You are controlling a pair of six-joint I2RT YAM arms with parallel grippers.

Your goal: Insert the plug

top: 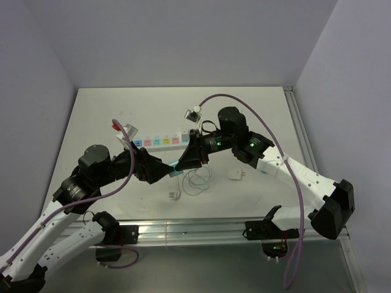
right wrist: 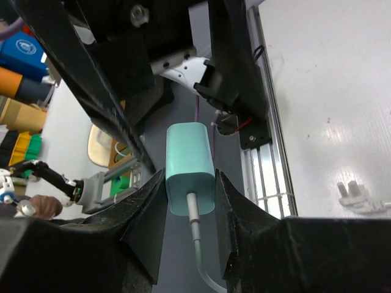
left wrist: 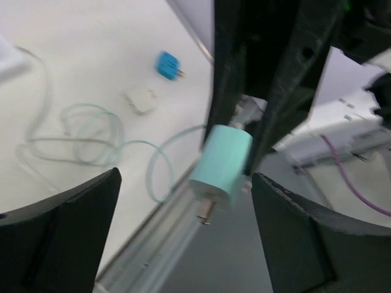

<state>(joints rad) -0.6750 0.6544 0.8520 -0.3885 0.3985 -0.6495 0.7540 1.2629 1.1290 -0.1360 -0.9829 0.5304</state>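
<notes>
My right gripper (right wrist: 190,186) is shut on a teal plug (right wrist: 190,166), and its pale cable (right wrist: 198,246) trails down from it. In the left wrist view the same plug (left wrist: 221,165) hangs from the right gripper's dark fingers (left wrist: 275,73), prongs (left wrist: 206,211) pointing toward the camera. My left gripper (left wrist: 186,229) is open, with its fingers (left wrist: 61,235) either side of the plug and clear of it. In the top view both grippers meet at the plug (top: 175,166), just in front of the white power strip (top: 160,141) with coloured sockets.
The cable coil (top: 198,179) lies on the table beside a white adapter (top: 235,174) and a white plug (top: 175,195). A blue plug (left wrist: 168,65) lies further off. The metal front rail (top: 195,229) runs along the near edge.
</notes>
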